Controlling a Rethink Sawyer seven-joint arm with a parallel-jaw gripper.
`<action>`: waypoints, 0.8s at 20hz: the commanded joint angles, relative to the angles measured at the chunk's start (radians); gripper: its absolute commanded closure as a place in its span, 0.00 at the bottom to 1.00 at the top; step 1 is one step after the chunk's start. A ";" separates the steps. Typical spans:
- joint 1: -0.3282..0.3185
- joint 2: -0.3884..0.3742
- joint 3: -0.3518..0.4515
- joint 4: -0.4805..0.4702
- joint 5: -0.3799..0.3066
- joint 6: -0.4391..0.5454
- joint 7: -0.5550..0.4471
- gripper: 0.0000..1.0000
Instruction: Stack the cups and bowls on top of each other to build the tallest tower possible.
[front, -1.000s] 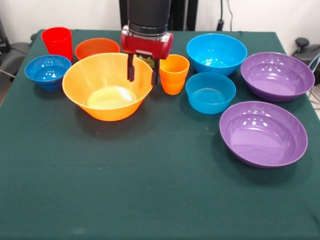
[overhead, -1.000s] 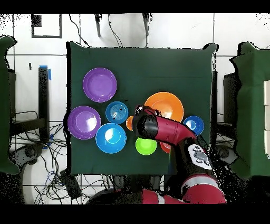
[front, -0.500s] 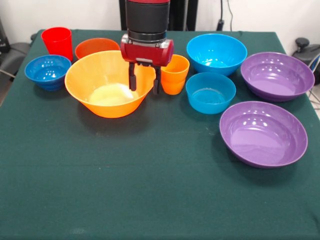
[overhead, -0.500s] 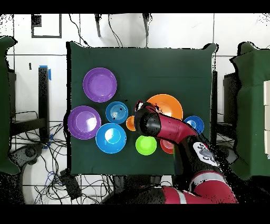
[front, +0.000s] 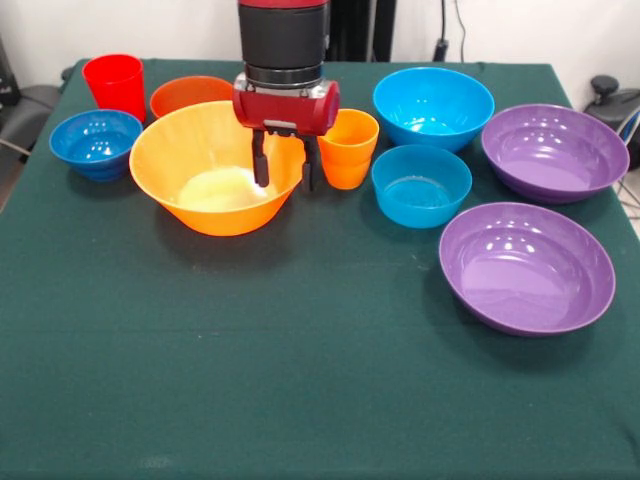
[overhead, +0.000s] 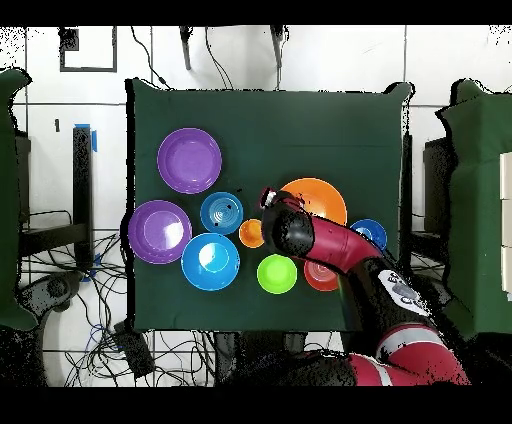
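My gripper (front: 284, 178) hangs open over the right rim of the large yellow-orange bowl (front: 190, 150). One finger is inside the bowl and the other is outside, next to the two stacked orange cups. The red cup (front: 115, 85) stands at the far left, with the orange-red bowl (front: 190, 95) and the dark-blue bowl (front: 95, 142) near it. The big blue bowl (front: 433, 105), the light-blue bowl (front: 421, 185) and two purple bowls (front: 555, 150) (front: 527, 265) sit on the right. The green bowl (overhead: 277, 274) shows only in the overhead view. Nothing else is stacked.
The green cloth (front: 300, 380) covers the table. The arm (overhead: 340, 250) crosses the table's robot side in the overhead view and hides the red cup there. Cables lie on the floor around the table.
The gripper has kept its height at the yellow-orange bowl's rim and shifted slightly toward the bowl. The bowl has shifted slightly, a little farther from the camera and to the right.
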 joint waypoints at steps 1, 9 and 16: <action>-0.002 0.036 0.099 0.058 -0.054 -0.069 0.139 0.00; 0.013 0.136 0.071 -0.040 -0.076 -0.125 0.104 0.00; 0.004 0.178 0.079 -0.063 -0.107 -0.152 0.088 0.00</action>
